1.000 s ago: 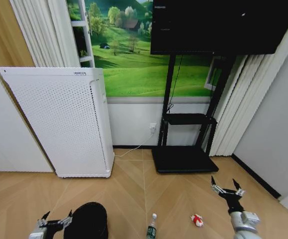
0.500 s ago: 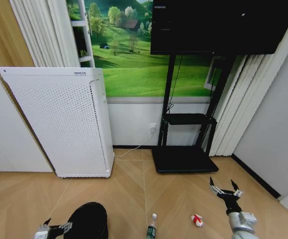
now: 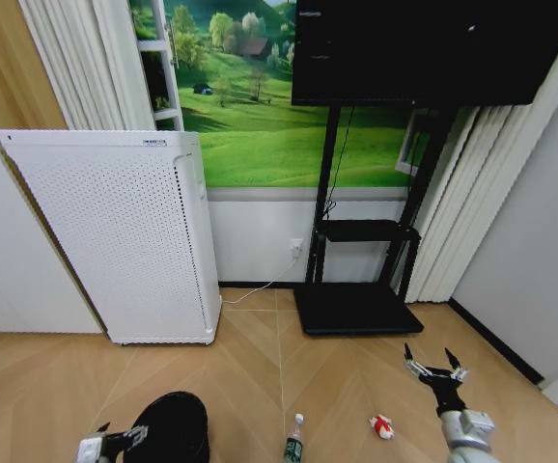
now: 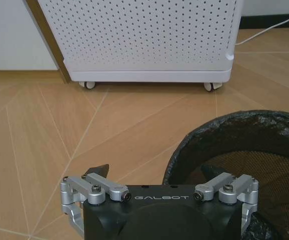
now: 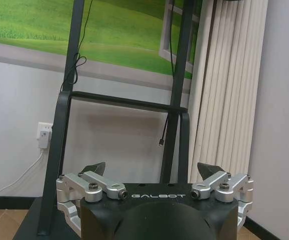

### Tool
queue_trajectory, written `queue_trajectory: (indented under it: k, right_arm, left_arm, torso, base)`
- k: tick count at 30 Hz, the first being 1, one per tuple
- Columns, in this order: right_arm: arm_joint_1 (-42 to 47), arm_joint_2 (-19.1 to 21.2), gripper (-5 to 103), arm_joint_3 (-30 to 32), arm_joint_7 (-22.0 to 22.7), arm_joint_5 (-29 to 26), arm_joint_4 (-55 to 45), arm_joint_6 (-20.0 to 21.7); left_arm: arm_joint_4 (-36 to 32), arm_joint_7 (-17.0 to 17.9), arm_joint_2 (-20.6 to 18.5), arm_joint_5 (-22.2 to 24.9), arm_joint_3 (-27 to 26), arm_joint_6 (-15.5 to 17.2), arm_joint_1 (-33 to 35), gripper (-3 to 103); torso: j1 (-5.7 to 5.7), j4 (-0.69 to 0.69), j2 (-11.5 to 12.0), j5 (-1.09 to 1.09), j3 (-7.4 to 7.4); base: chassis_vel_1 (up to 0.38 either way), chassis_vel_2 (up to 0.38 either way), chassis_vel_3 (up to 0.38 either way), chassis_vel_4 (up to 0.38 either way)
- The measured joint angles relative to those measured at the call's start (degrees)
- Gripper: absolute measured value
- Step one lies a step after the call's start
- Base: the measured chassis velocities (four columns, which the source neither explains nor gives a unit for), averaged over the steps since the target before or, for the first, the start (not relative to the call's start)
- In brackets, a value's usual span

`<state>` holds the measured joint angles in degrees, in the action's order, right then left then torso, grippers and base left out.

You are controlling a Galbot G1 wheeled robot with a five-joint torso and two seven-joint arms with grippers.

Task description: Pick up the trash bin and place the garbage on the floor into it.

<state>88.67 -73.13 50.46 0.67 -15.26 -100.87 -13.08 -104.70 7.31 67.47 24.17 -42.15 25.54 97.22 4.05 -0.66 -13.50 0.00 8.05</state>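
Here the left pincer (image 3: 117,439) straddles the trash bin (image 3: 171,424) rim, spread wide; the right pincer (image 3: 434,365) hovers likewise wide.

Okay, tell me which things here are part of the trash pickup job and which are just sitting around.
Part of the job:
trash bin, at the open left gripper
bottle on the floor
red-and-white wrapper on the floor, near the open right gripper

Just sitting around:
white perforated appliance
TV stand

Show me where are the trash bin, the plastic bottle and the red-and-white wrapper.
trash bin (image 3: 175,424): head view, on its dark top.
plastic bottle (image 3: 293,446): head view, on its body below the white cap.
red-and-white wrapper (image 3: 382,425): head view, on its middle.
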Motion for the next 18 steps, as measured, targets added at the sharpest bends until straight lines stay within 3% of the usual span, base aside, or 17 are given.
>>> queue_trajectory:
  k: [9, 18]
  right_arm:
    - [0.4, -0.2, 100, 0.0, -0.1, 0.3, 0.1, -0.2]
    - [0.5, -0.4, 100, 0.0, -0.3, 0.6, 0.4, -0.6]
  left_arm:
    - [3.4, -0.9, 0.7, 0.1, 0.4, 0.0, -1.5, 103]
    - [5.0, -3.3, 1.0, -2.1, 0.7, -0.5, -2.6, 89]
  torso:
    - [0.0, 0.0, 0.0, 0.0, 0.0]
    - [0.0, 0.0, 0.0, 0.0, 0.0]
  base:
    - [0.0, 0.0, 0.0, 0.0]
    - [0.0, 0.0, 0.0, 0.0]
